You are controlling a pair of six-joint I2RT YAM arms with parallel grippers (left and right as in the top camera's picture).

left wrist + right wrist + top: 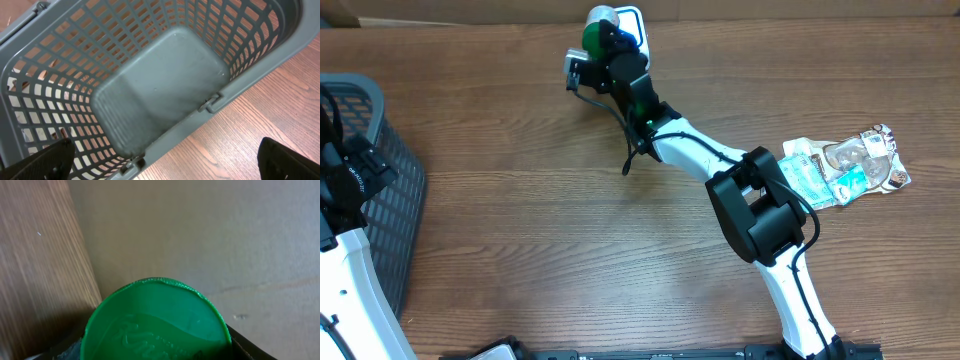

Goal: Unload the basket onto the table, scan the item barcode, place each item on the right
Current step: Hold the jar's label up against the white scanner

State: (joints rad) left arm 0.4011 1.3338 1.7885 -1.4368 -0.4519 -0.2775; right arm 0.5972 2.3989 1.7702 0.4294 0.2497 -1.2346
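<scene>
Overhead: right gripper (605,42) clamps its fingers on a green-lidded container (155,322) beside a white device (634,22) — scan apparently underway; left gripper (165,167) has its fingers spread wide above the basket (260,65).

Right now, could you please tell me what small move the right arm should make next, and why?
Probably turn the right claw a little, so the green-lidded container presents its side to the white device: it is already held beside that device, and its lid and pale side show, no barcode.
</scene>
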